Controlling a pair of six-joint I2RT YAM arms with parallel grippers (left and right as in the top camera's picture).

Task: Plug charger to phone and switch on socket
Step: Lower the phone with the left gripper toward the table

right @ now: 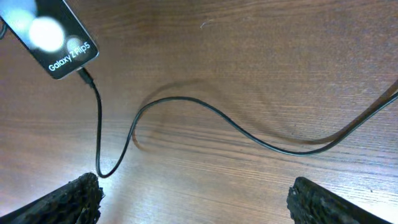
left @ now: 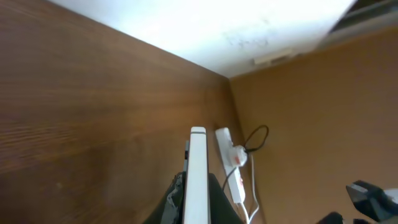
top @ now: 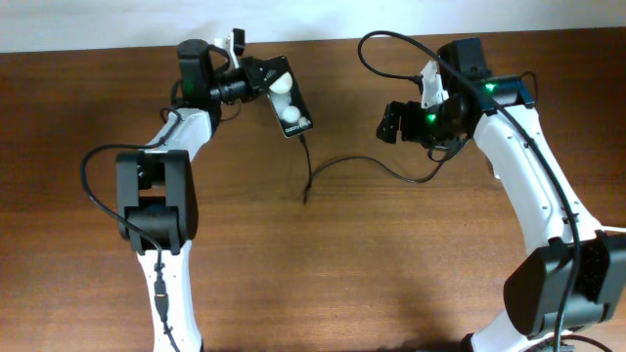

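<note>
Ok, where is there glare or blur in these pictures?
Right wrist: white glare patches on the phone, its text sharp; the near fingers soft. Left wrist: soft throughout, the wall blown out white. Overhead: sharp, same glare on the phone.

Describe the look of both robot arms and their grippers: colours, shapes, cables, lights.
Both the left arm and the right arm are white tubular links joined by blocky black joint housings. Thin black cables loop alongside each. Two green lights glow near the right wrist. The left gripper and right gripper are black; the right one's fingers look rough and textured.
</note>
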